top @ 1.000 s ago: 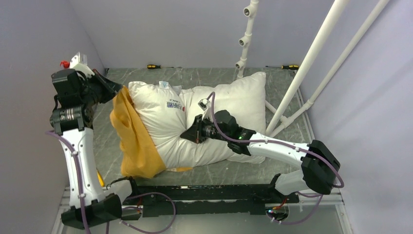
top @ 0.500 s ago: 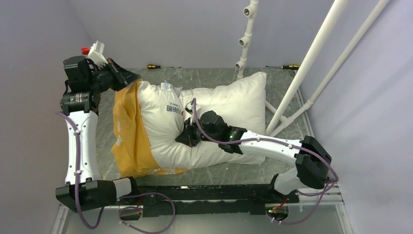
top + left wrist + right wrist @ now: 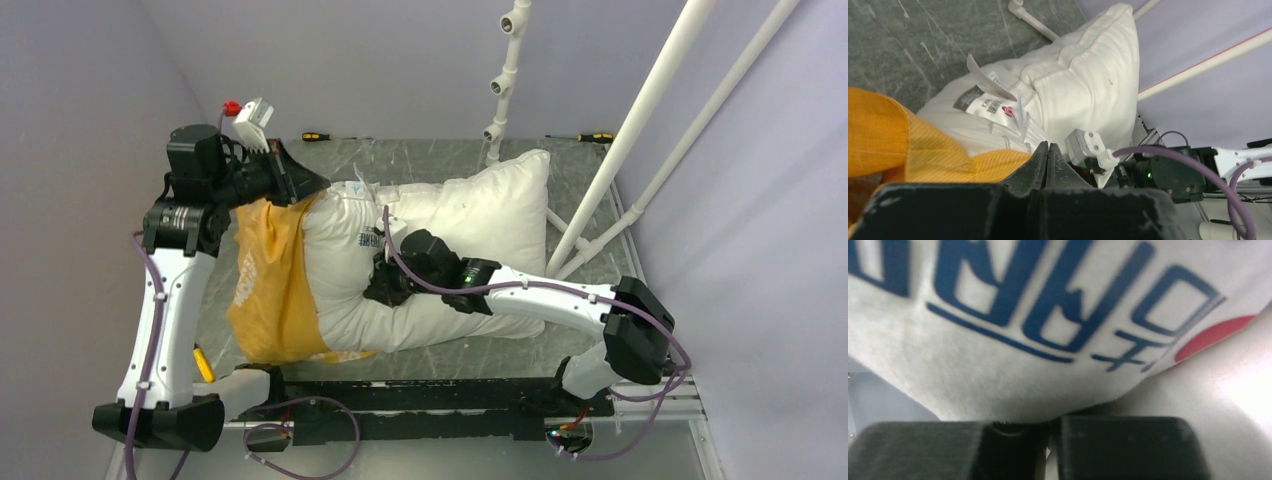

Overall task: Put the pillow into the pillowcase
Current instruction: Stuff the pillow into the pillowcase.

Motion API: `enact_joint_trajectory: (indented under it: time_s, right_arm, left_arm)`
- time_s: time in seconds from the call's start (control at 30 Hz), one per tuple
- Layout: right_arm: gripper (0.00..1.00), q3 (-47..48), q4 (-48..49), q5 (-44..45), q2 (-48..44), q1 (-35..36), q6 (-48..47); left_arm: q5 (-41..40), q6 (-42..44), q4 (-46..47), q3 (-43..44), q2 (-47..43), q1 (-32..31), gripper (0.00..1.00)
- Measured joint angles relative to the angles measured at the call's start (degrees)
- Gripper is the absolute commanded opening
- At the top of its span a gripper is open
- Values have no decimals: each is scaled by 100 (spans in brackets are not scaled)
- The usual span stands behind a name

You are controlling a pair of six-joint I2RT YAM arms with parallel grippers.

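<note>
The pillow (image 3: 470, 225) lies across the middle of the table (image 3: 430, 160), its left end tucked inside the pillowcase (image 3: 270, 290) and the greater part bare to the right. Its right edge comes just beside the feet of the slanted white pipes (image 3: 640, 120), so that side is tight. An upright pipe (image 3: 505, 75) with fittings stands near its far corner. Bare table shows as a strip along the far wall, where one screwdriver (image 3: 316, 136) lies at the left and a second at the right. There is also a narrow strip between the pillowcase and the left arm, and a thin one between the pillow and the black base rail (image 3: 420, 395).

The left gripper (image 3: 305, 185) sits at the far end of the pillowcase's mouth, its fingers pressed flat together on the orange hem. The right gripper (image 3: 378, 285) digs into the pillow's near side just right of that mouth, jaws drawn almost together with a sliver of white cloth pinched in the slit.

The pillow is plump, of smooth white fabric with a corded seam, and dented where the right gripper presses. It bears blue lettering (image 3: 1058, 295), a round red logo (image 3: 1208, 337) and a stiff white tag (image 3: 985, 82) sticking up. The pillowcase is orange-yellow with a fine ribbed weave, bunched in soft folds. The table is grey and marbled
</note>
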Motion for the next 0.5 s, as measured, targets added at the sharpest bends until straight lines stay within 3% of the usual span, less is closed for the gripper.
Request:
enact_joint_trajectory:
  time_s: [0.13,0.2,0.5]
  right_arm:
    - [65,-20,-210,114,-227,55,52]
    - [77,-70,-396,197,-564,96,26]
    - [83,-20,-387,485,-2553,28,-492]
  left_arm:
    - [-96,66,11,-584,-455,-85,0]
    - [-153,83,44,-767,-568,-131,0]
    - [-444,98,105,-883,-656,-164,0]
